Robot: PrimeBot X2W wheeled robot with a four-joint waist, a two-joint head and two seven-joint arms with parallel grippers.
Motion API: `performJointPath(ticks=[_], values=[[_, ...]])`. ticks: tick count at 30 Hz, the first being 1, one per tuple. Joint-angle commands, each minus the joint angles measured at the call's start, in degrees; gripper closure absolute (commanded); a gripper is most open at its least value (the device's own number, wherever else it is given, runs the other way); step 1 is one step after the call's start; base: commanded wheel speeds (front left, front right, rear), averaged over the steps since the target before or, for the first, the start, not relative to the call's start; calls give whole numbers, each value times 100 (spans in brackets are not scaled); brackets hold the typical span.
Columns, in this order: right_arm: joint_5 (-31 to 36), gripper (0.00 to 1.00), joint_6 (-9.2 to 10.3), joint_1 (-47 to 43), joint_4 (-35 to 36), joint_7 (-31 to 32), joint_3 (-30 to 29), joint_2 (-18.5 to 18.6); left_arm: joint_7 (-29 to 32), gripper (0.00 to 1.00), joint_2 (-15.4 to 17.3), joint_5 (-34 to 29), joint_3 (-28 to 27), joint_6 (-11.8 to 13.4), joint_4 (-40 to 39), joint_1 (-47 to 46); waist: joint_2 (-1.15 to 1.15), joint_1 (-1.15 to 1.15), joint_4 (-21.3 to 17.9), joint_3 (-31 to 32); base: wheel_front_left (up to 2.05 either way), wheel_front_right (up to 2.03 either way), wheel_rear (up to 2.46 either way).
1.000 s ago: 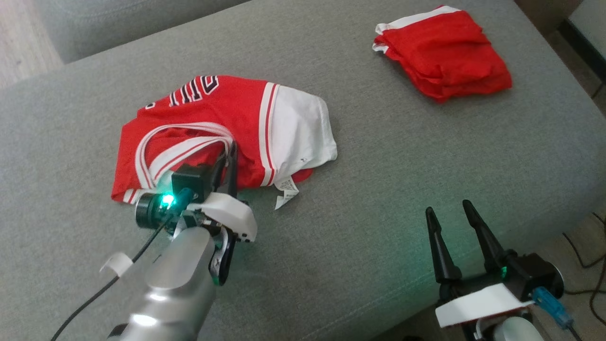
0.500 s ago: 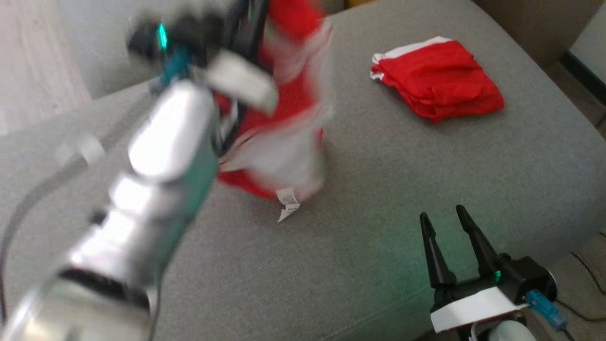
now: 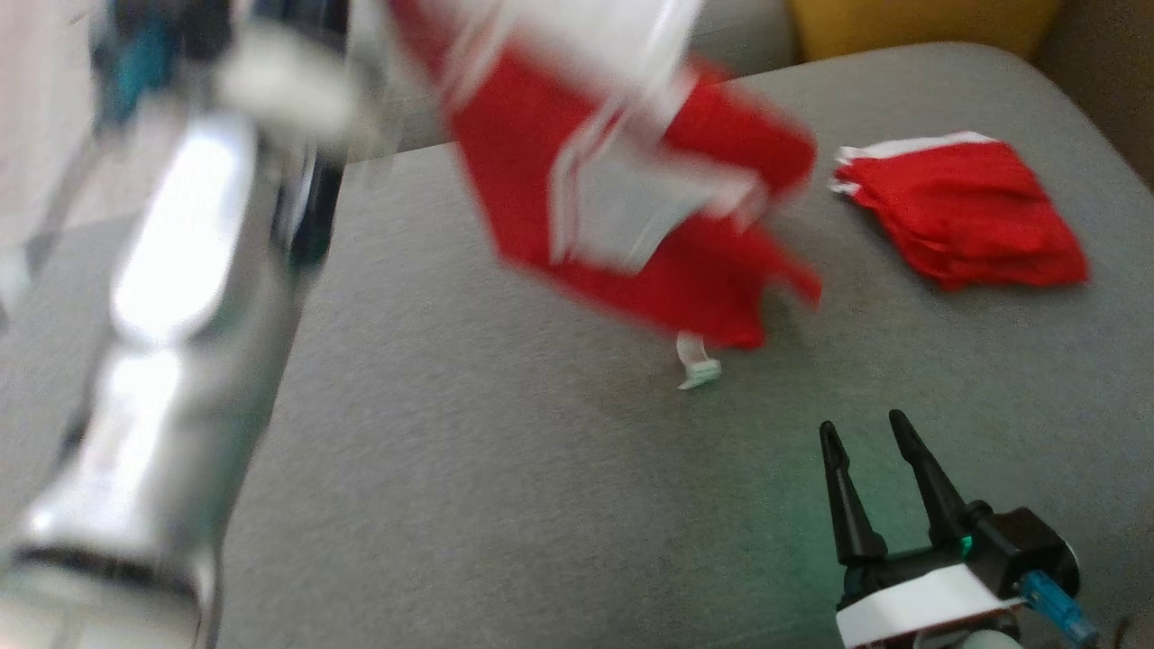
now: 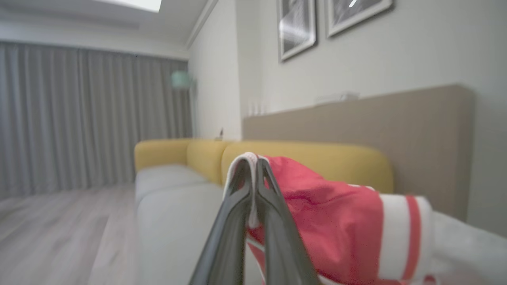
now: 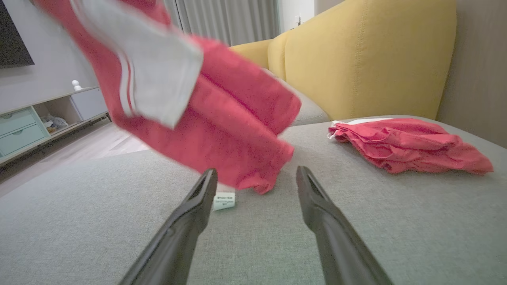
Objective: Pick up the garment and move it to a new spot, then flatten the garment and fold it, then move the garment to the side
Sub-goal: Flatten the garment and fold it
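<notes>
The grey couch seat (image 3: 541,505) spreads out under me, with a yellow backrest (image 5: 368,55) rising behind its far edge. My left arm (image 3: 171,315) stands tall on the left of the head view, a silver blur that reaches up toward the top of the picture.

The garment (image 3: 667,225), a red jersey with white panels and striped trim, hangs in the air from my left hand (image 4: 253,162). It slants across the top middle of the head view, blurred, with its lowest red corner close above the seat. I cannot tell whether that corner touches the fabric. In the left wrist view my two dark fingers are pressed together on a white-trimmed edge of the jersey, and the rest of the cloth falls away to one side of them.

A second red garment (image 3: 965,221) lies folded on the far right of the seat, well apart from the jersey.

My right hand (image 3: 863,424) sits low at the near right edge of the seat. Its fingers are spread wide, with nothing between them, and point toward the hanging jersey.

A small white care label (image 3: 699,365) dangles below the jersey's bottom corner, just over the seat.
</notes>
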State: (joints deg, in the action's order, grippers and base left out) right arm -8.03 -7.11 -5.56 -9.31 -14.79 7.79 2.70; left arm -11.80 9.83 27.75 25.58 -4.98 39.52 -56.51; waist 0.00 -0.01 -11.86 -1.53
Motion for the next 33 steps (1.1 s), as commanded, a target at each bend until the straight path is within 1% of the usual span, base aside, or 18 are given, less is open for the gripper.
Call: performJointPath(ticks=[1, 3, 4, 5, 6, 9, 11, 16, 20, 23, 25, 26, 30, 33], values=[[34, 0, -37, 105, 201, -21, 102, 19, -25, 100, 334, 2, -210, 65, -73, 141, 0, 1, 304, -90, 0, 0, 0], [68, 0, -37, 140, 209, -21, 50, 19, -83, 100, 494, 64, -256, 123, 101, 761, 0, 1, 470, -186, 0, 0, 0], [83, 0, -37, 168, 206, -21, 53, 19, -128, 97, 561, 107, -310, 161, 219, 1032, 0, 1, 527, -230, 0, 0, 0], [106, 0, -37, 197, 197, -21, 67, 19, -172, 26, 603, 135, -358, 218, 330, 1273, 0, 1, 584, -272, 0, 0, 0], [126, 0, -37, 225, 187, -21, 79, 18, -213, 0, 629, 167, -419, 276, 430, 1474, 0, 1, 639, -311, 0, 0, 0], [152, 0, -37, 278, 172, -21, 73, 24, -296, 0, 651, 219, -637, 466, 601, 1897, 0, 1, 782, -358, 0, 0, 0], [162, 0, -37, 265, 167, -21, 57, 45, -312, 0, 633, 209, -818, 578, 497, 2112, 0, 1, 883, -343, 0, 0, 0], [166, 0, -37, 186, 143, -21, 26, 74, -317, 0, 578, -295, -1198, 893, -410, 2781, 0, 1, 1106, -232, 0, 0, 0], [155, 0, -37, 151, 151, -21, 34, 70, -318, 0, 442, -973, -1127, 1005, -1249, 3313, 0, 1, 1212, -207, 0, 0, 0], [154, 0, -37, 170, 173, -21, 77, 68, -318, 0, 236, -1350, -872, 896, -1652, 3556, 0, 1, 1245, -284, 0, 0, 0], [154, 0, -37, 202, 183, -21, 91, 77, -318, 0, 86, -1550, -628, 759, -1753, 3600, 0, 1, 1242, -375, 0, 0, 0], [154, 0, -37, 202, 183, -21, 91, 77, -318, 0, 86, -1550, -628, 759, -1753, 3600, 0, 1, 1242, -375, 0, 0, 0], [143, 0, -37, 303, 188, -21, 116, 131, -319, 0, -218, -1836, -111, 484, -1492, 3464, 0, 1, 1152, -601, 0, 0, 0], [134, 0, -37, 384, 188, -21, 122, 167, -303, 0, -420, -1954, 288, 253, -1036, 3251, 0, 1, 1031, -770, 0, 0, 0]])
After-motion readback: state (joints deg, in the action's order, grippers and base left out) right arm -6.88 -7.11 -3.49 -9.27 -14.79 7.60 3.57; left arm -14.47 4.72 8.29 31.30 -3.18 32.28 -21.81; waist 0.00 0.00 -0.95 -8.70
